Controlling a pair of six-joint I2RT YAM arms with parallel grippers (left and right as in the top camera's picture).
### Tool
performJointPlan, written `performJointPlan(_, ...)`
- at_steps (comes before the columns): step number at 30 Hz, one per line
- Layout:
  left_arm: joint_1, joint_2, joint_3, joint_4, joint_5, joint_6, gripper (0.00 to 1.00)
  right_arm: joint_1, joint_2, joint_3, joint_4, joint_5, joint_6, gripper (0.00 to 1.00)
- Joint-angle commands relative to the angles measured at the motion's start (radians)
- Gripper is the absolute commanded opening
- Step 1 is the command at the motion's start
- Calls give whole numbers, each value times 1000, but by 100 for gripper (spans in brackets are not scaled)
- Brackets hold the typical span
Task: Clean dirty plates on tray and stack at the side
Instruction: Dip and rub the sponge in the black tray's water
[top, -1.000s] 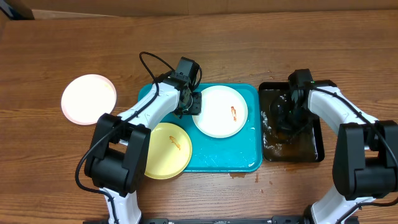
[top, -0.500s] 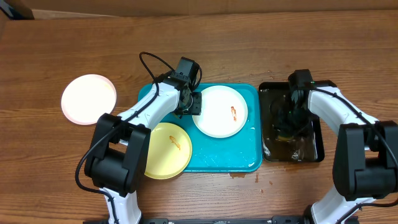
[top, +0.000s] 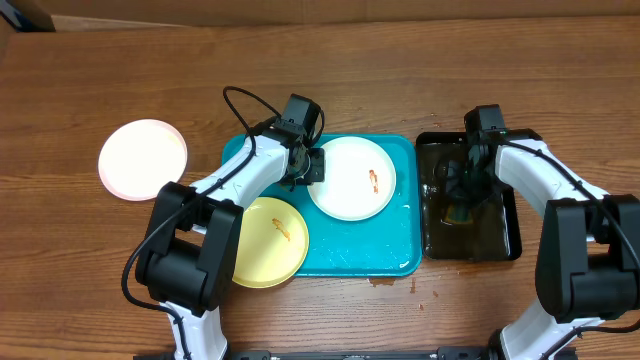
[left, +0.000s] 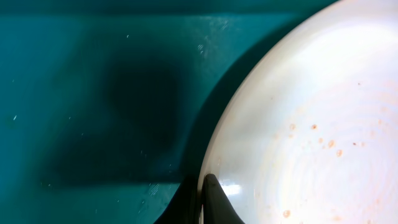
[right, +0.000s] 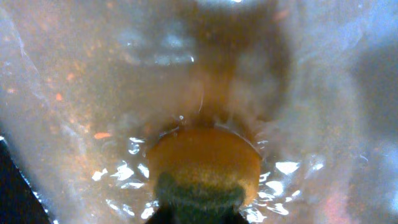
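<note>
A white plate (top: 352, 178) with an orange smear lies on the turquoise tray (top: 400, 250). My left gripper (top: 312, 168) is shut on its left rim. In the left wrist view the dark fingertips (left: 211, 198) pinch the edge of the speckled plate (left: 311, 124) over the tray floor (left: 93, 93). A pale yellow plate (top: 265, 240) with a small smear overhangs the tray's front left corner. Another white plate (top: 143, 159) rests on the table at the left. My right gripper (top: 462, 195) is shut on a yellow-green sponge (right: 202, 165) in soapy water.
The black tray (top: 495, 240) holding brownish water stands right of the turquoise tray. Small drops (top: 385, 282) lie on the wooden table by the tray's front edge. A cable (top: 240, 95) loops above the left arm.
The left fingers closed on the white plate's rim. The right gripper shifted slightly in the black tray, and the water there is still rippling.
</note>
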Motion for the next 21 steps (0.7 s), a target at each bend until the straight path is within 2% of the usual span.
performJointPlan(1, -7, -20, -10, 3, -1, -7, 4, -1, 8, 9, -8, 24, 1, 4)
performJointPlan(13, -5, -20, -10, 1, -1, -7, 8, 36, 8, 62, -78, 189, 50, 4)
performJointPlan(14, -5, -20, -10, 1, -1, -7, 8, 36, 8, 62, -75, 185, 50, 9)
performJointPlan(16, -5, -20, -10, 1, -1, -7, 11, 36, 8, 62, -72, 149, 50, 28)
performJointPlan(18, -5, -20, -10, 1, -1, -7, 12, 36, 8, 62, -73, 140, 50, 38)
performJointPlan(19, -5, -20, -10, 0, -1, -7, 13, 36, 8, 61, -76, 140, 50, 41)
performJointPlan(21, -5, -20, -10, 0, -1, -7, 14, 36, 8, 61, -83, 140, 50, 42)
